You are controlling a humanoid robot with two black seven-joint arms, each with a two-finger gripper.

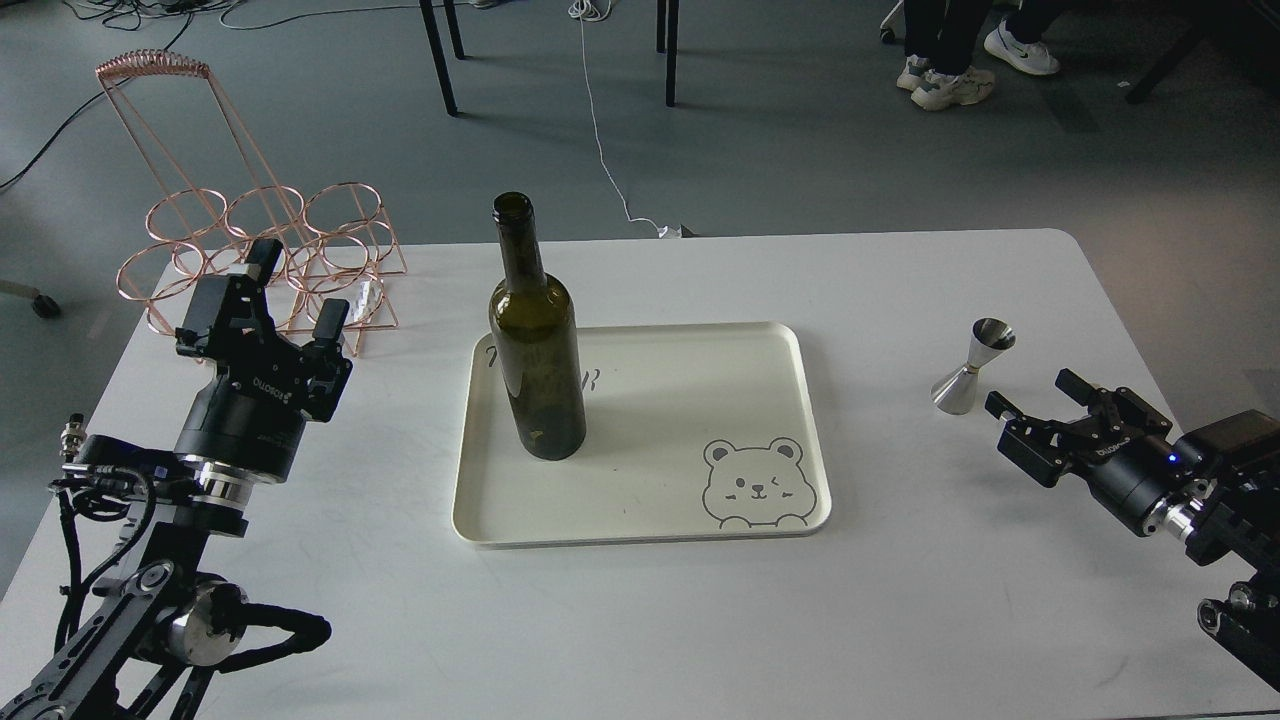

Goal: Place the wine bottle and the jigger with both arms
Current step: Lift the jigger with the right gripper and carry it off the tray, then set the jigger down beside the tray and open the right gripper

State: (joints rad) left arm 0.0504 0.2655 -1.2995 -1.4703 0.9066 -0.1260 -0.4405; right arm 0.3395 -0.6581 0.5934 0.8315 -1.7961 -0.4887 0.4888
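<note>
The dark green wine bottle (536, 345) stands upright on the left part of the cream tray (760, 360). The silver jigger (970, 366) stands upright on the white table, right of the tray. My right gripper (1032, 391) is open and empty, just right of and nearer than the jigger, apart from it. My left gripper (296, 286) is open and empty, left of the tray, in front of the copper rack.
A copper wire bottle rack (262, 240) stands at the table's back left corner. The tray has a bear drawing (755, 484) at its front right. The white table (900, 600) ends close beyond the right arm. Chair legs and a person's feet are on the floor behind.
</note>
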